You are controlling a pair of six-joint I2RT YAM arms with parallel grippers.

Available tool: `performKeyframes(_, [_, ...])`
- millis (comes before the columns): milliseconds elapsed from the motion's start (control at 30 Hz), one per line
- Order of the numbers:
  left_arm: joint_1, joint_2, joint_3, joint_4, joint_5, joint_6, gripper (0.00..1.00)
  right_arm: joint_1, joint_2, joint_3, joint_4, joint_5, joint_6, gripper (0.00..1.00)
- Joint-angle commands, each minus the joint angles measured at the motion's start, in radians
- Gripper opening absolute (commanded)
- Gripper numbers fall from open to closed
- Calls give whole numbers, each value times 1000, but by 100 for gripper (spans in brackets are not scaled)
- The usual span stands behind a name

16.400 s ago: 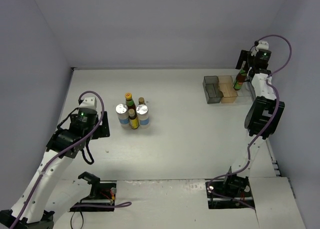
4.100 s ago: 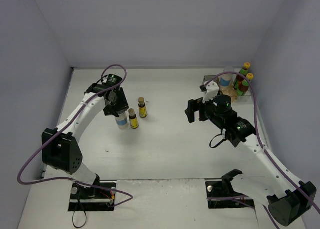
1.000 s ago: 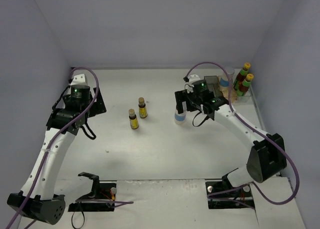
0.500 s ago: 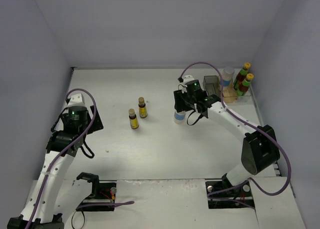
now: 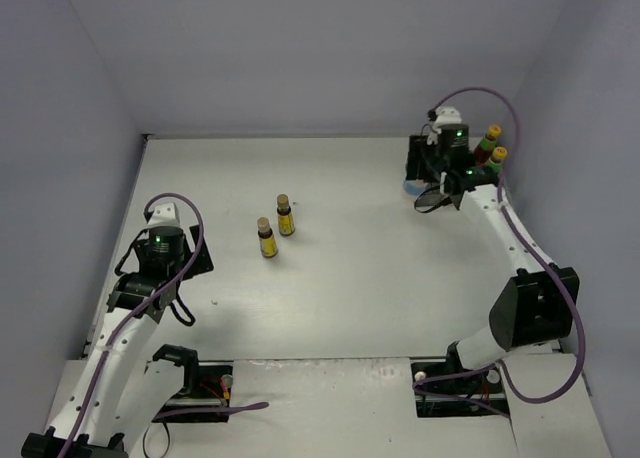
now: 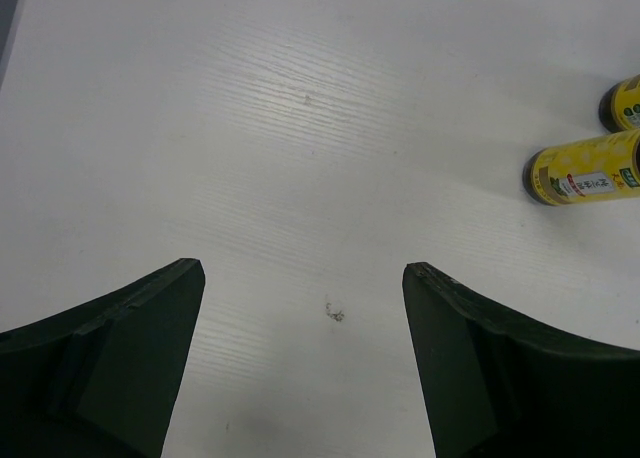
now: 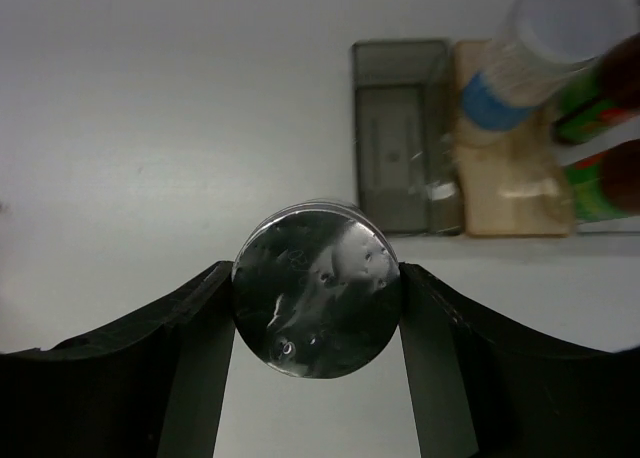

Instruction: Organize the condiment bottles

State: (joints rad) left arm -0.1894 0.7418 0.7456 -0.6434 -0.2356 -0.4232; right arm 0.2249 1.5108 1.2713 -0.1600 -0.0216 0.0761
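The right gripper (image 7: 315,276) is clamped on a jar (image 7: 316,303), one finger pressed against each side of its round silver lid, and the wrist camera looks face-on at that lid. From above, this gripper sits at about 2 o'clock on the worktop (image 5: 360,278), with a bit of the jar's blue-and-white side peeking out at the gripper's 8 o'clock. I cannot tell whether the jar's base touches the worktop. Just past the held jar, toward 1 o'clock in the wrist view, lies the tray (image 7: 392,148), its grey compartment nearest the jar and a tan compartment beside that. A second jar (image 7: 545,48), white with a blue band, stands at the far end of the tan compartment. At 3 o'clock from it, two dark bottles (image 7: 600,113) with green and red labels are cut off by the edge of the frame. In the top view their yellow caps show close together just behind the right arm. Well apart from all this, at about 8 o'clock on the worktop, the left gripper (image 6: 302,270) hangs with its jaws spread wide over the white surface, gripping nothing. Two brown bottles (image 5: 265,238) with yellow labels stand upright just beside each other, around 10 o'clock from the worktop's centre and at 2 o'clock in the left wrist view.
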Motion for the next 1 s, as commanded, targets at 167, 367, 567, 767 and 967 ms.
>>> performKeyframes(167, [-2,-45,57,16,-4,4,82,-226,-43,174,143,32,-65,0])
performKeyframes(367, [-7,-48,124,-38,-24,32,81,-343,23,178,237,-3,-65,0])
performKeyframes(567, [-7,-41,170,-52,-25,41,81,-372,112,217,263,-31,-65,0])
performKeyframes(767, [-7,-30,166,-47,-16,43,81,-372,178,217,269,-49,-50,0])
performKeyframes(967, [-7,-28,162,-53,-14,43,81,-372,209,152,278,-18,-50,0])
